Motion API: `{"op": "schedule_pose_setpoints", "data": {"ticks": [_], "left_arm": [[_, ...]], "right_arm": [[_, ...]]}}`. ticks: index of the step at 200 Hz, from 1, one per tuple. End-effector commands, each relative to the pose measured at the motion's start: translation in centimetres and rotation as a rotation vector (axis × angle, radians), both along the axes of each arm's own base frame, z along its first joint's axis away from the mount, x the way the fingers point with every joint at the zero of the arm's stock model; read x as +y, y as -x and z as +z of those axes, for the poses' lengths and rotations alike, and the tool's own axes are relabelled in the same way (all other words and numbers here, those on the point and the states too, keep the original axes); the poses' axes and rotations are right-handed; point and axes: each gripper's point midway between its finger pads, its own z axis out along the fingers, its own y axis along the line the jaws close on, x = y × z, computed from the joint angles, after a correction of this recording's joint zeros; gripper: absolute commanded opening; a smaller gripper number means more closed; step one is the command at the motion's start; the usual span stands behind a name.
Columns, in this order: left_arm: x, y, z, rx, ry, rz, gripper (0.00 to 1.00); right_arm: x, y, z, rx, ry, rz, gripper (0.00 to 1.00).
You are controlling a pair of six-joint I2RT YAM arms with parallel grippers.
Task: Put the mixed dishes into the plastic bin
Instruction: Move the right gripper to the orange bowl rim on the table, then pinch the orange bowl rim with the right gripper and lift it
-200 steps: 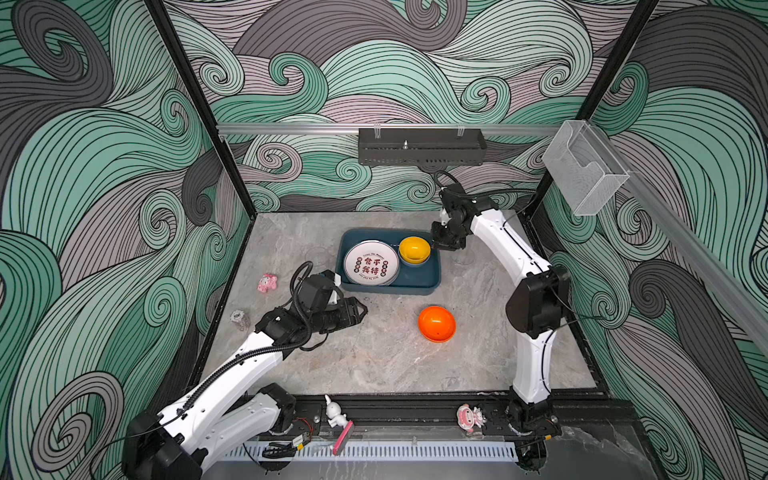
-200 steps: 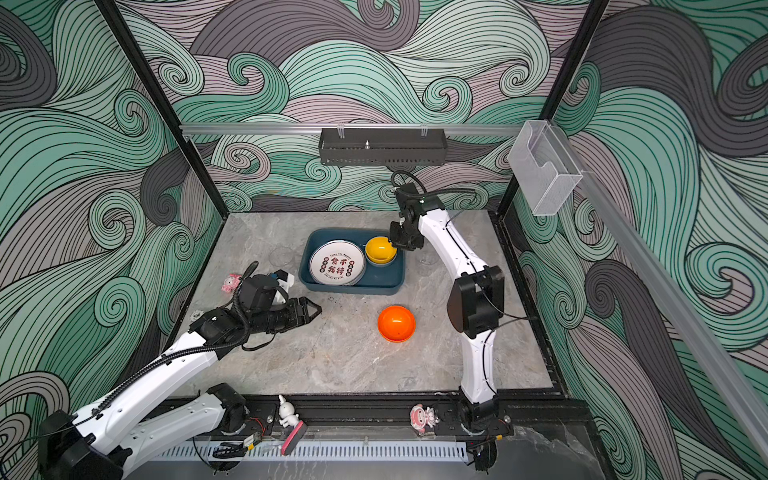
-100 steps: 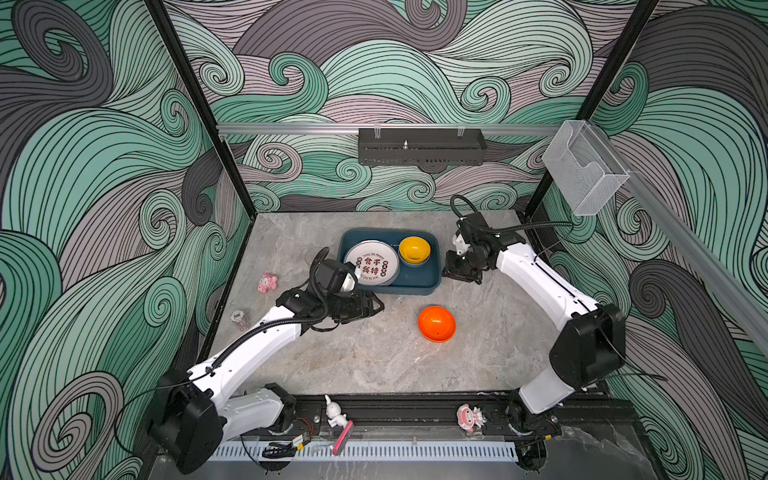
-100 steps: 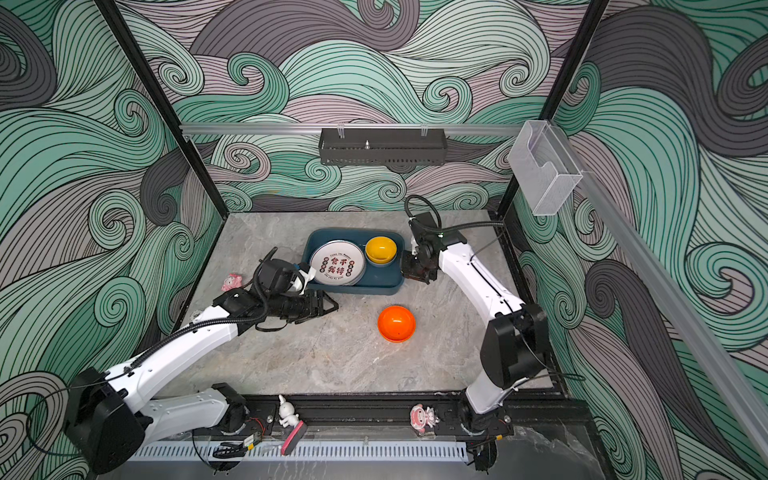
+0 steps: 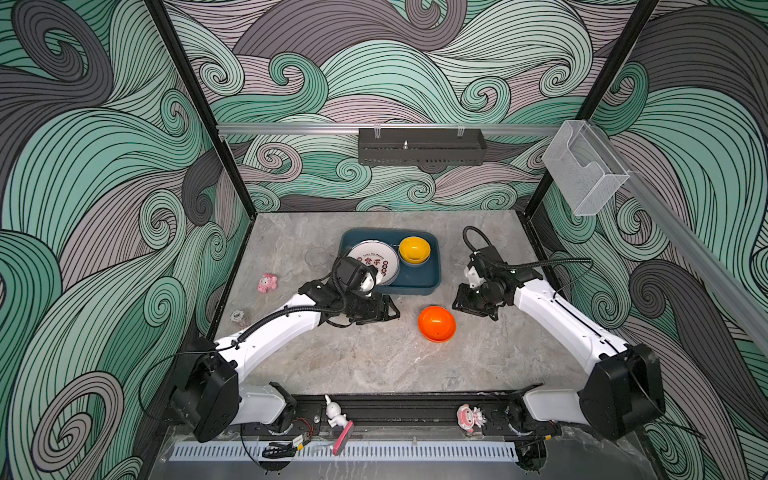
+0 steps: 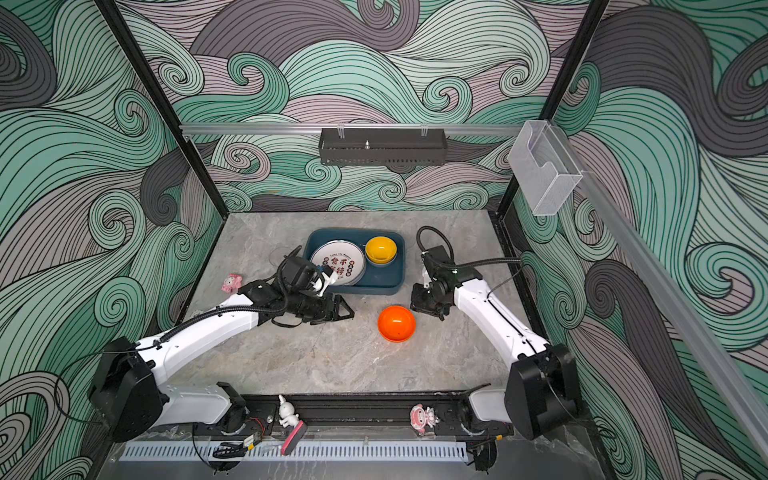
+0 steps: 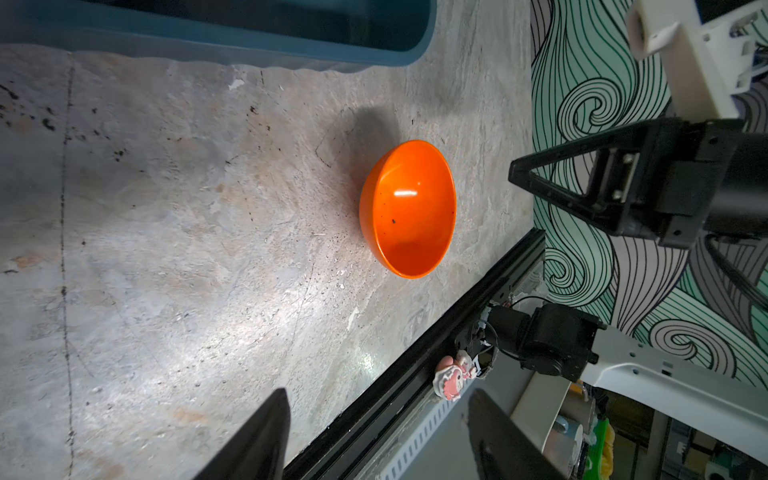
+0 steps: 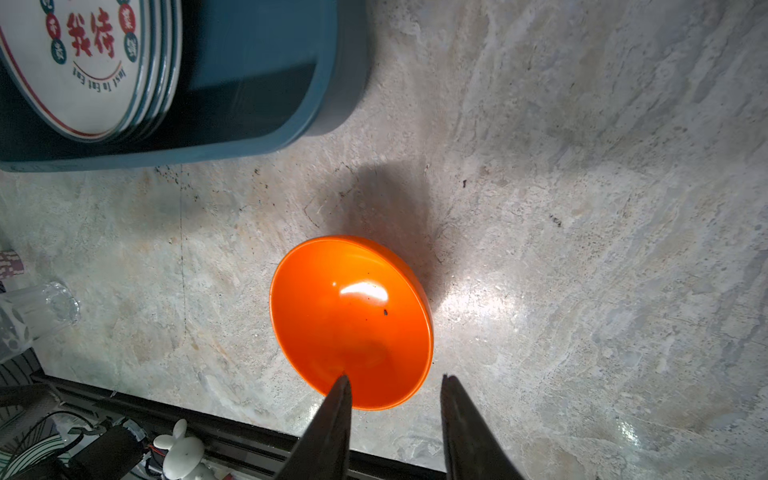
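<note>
1. Two arms reach over a grey marbled counter (image 5: 374,365) inside a booth. Its walls carry green, grey and mauve wave patterns, and black posts frame the corners.
2. High on the far wall hangs a black perforated tray (image 5: 422,146). A silver-white mesh box (image 5: 584,170) sits on the right-hand rail.
3. At the far middle of the counter lies the plastic bin (image 5: 422,278). Inside it a printed plate (image 5: 374,259) lies on the left and a yellow bowl (image 5: 414,249) sits in the far right corner.
4. Outside the bin, the orange bowl (image 5: 436,324) stands upright on the counter, just nearer than the bin's right corner.
5. Just left of the bin stands a glass tumbler (image 5: 316,257), with a pink figurine (image 5: 267,283) farther left.
6. Left of the orange bowl and apart from it, the left end effector (image 5: 392,309) has its jaws spread wide and empty.
7. Just right of the bowl and a little farther back, the right end effector (image 5: 471,309) has its jaws partly parted and grips nothing.
8. Only the right wrist view shows that the plate (image 8: 83,62) tops a stack of several rims. There one fingertip (image 8: 343,386) overlaps the bowl's rim; whether it touches cannot be told.
9. Only the wrist views show dark specks on the counter.
10. Only the top views show the yellow bowl, the tray and the box.
</note>
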Motion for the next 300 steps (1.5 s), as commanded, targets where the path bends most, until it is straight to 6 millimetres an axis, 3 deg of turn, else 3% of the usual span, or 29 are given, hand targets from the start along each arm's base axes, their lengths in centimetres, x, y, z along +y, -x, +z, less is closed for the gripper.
{"op": "schedule_pose_setpoints", "data": {"ticks": [1, 94, 166, 234, 300], "left_arm": [[-1.2, 0.1, 0.7, -0.042, -0.006, -0.061, 0.70], [-1.6, 1.1, -1.1, -0.038, -0.078, -0.102, 0.69], [-1.2, 1.2, -1.6, -0.032, -0.091, -0.086, 0.67], [-0.7, 1.2, -1.7, -0.039, -0.099, -0.064, 0.67], [0.7, 0.6, -1.8, -0.052, -0.136, 0.017, 0.67]], "right_arm": [[0.2, 0.7, -1.2, 0.028, -0.033, -0.023, 0.38], [1.1, 2.2, -6.0, 0.138, -0.067, -0.050, 0.34], [1.5, 2.7, -7.4, 0.170, -0.059, -0.040, 0.21], [1.7, 2.8, -6.7, 0.156, -0.032, -0.007, 0.08], [1.4, 2.3, -3.3, 0.098, -0.004, 0.037, 0.04]]}}
